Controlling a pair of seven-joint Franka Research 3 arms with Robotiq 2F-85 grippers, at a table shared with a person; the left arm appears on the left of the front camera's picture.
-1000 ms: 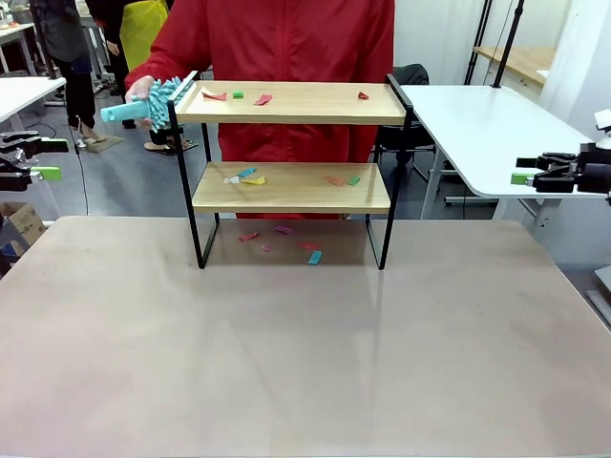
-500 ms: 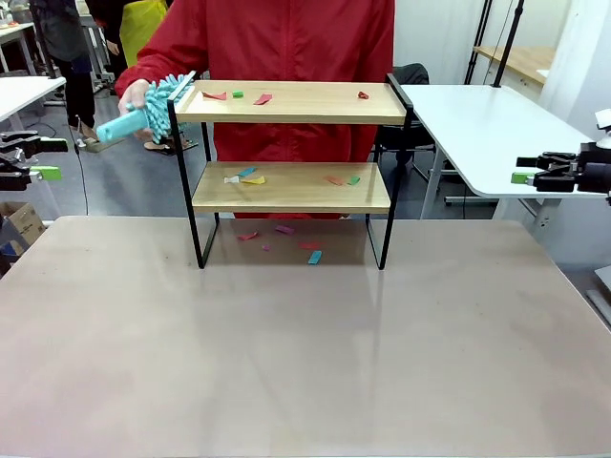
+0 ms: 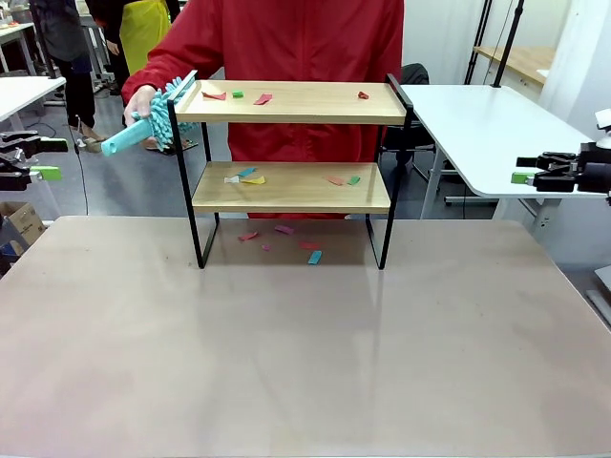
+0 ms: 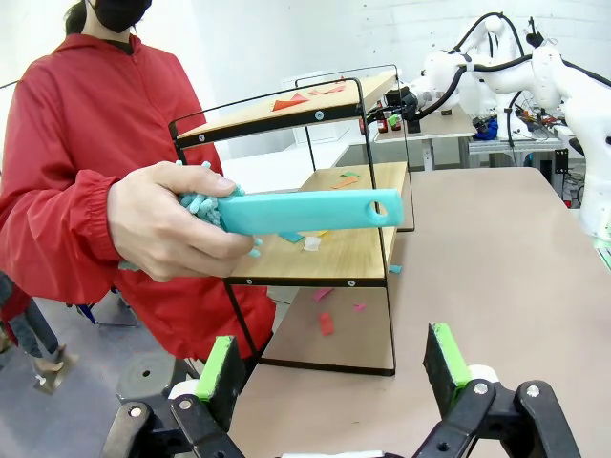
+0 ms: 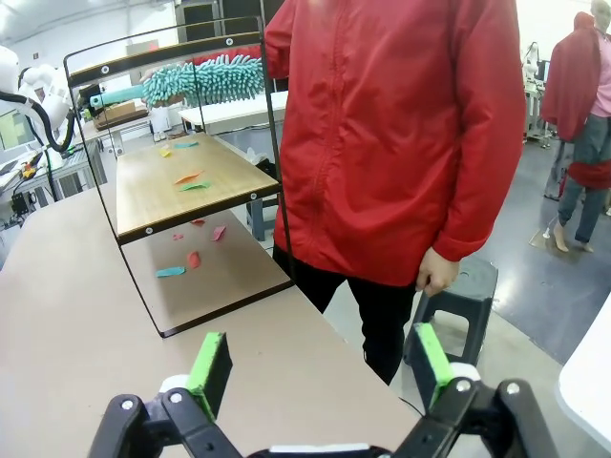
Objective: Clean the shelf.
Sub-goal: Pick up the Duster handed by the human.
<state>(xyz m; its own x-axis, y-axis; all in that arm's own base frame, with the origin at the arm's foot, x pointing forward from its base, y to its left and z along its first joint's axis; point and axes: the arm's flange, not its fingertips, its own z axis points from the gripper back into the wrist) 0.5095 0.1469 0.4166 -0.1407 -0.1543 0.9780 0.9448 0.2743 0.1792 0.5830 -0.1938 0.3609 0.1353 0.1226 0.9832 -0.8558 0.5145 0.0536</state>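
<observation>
The left gripper (image 3: pixel 50 159) is held level above the floor at the left side of the table (image 3: pixel 286 363), apart from everything. Its fingers stand wide apart and nothing is held between them, as is seen clearly in the left wrist view (image 4: pixel 331 367). The right gripper (image 3: pixel 525 170) is held in the same way at the right side, in front of a white table (image 3: pixel 477 124). Its fingers are also spread wide and empty (image 5: pixel 320 361).

The shelf (image 3: pixel 305 103) is placed at the far middle of the table, and a person (image 3: pixel 286 38) in a red jacket stands behind it. A teal duster (image 3: pixel 153 114) is held in the person's hand (image 3: pixel 141 100), with the fluffy head at the left end rail of the upper board. Coloured paper scraps (image 3: pixel 263 98) are scattered on both boards and on the table under the shelf. The table is beige and slightly glossy. More tables and people are seen in the room behind.

In the left wrist view the hand (image 4: pixel 167 224) is seen closed around the duster (image 4: pixel 305 210), and a round hole is visible at the end of the flat handle, in front of the shelf (image 4: pixel 325 258). In the right wrist view the shelf (image 5: pixel 162 181) is seen from its end, with the duster's head (image 5: pixel 205 81) at the height of the upper board. There the person's other hand (image 5: pixel 434 277) hangs down at the side, and a black stool (image 5: pixel 449 305) stands behind the legs.
</observation>
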